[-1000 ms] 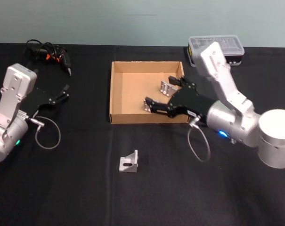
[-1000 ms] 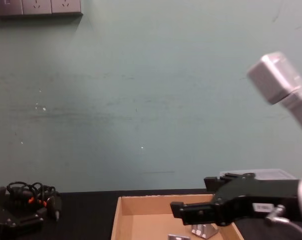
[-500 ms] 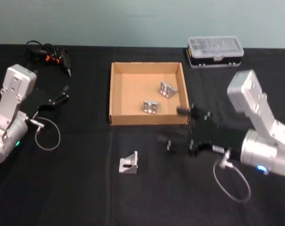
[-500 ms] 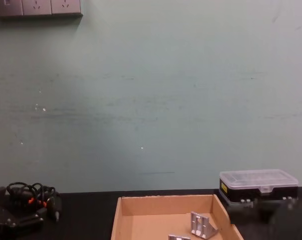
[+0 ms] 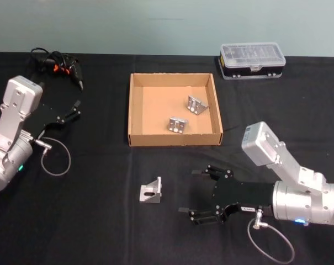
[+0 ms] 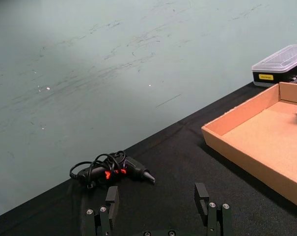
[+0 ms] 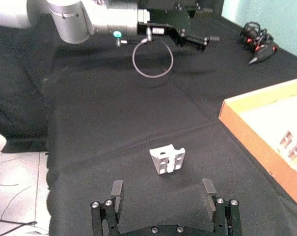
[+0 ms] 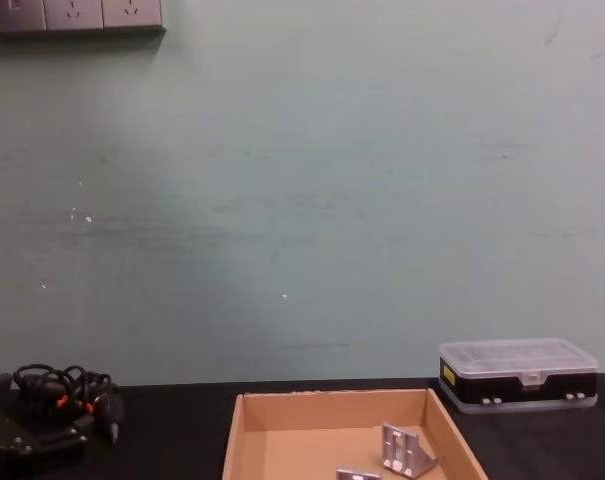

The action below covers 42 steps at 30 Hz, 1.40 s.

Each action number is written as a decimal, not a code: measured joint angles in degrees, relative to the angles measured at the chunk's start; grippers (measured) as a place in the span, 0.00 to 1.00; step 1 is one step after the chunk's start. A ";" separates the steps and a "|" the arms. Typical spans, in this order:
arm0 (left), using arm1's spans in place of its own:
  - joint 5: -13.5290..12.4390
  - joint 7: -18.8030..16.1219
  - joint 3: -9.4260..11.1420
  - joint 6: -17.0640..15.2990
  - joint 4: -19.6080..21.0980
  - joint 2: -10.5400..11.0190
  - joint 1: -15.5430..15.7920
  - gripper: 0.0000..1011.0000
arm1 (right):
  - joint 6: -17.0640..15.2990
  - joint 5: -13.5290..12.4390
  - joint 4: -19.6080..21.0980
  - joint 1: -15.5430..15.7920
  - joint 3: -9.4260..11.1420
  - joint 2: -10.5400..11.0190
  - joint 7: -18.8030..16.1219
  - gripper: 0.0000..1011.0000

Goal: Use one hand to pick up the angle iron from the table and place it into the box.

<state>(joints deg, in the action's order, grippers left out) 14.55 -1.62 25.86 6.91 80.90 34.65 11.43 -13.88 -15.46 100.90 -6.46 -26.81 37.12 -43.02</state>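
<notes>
Item 1, angle iron (image 5: 151, 190): I log it loose on the worktop (image 5: 89, 232), on the near side of the box (image 5: 172, 139) towards its left corner, touching nothing.

Item 2, right claw (image 5: 189, 192): low over the worktop, also on the near side of the box. Its fingers are spread wide and empty. My right wrist view puts the angle iron just ahead of the gap between the fingertips.

Item 3, box contents: one bracket (image 5: 196, 104) and another bracket (image 5: 177, 125) lie inside.

Item 4, left claw (image 5: 73, 110): parked well left of the box, spread open, holding nothing.

Item 5, plastic case (image 5: 252, 58): beyond the box's far right corner.
</notes>
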 joint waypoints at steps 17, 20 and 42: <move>0.00 0.00 0.00 0.00 0.00 0.00 0.00 1.00 | 0.89 1.76 -10.26 -7.60 -7.01 -5.26 0.63 0.99; 0.00 0.00 0.00 0.00 0.00 0.00 0.00 1.00 | 1.35 1.66 -11.70 -8.40 -7.78 -5.89 0.75 0.99; 0.00 0.00 0.00 0.00 0.00 0.00 0.00 1.00 | 3.75 0.09 -17.50 -13.19 -12.08 -8.62 1.36 0.99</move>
<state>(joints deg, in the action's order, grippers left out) 14.55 -1.62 25.86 6.91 80.90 34.65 11.43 -10.14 -15.36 83.40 -19.65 -38.89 28.50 -41.66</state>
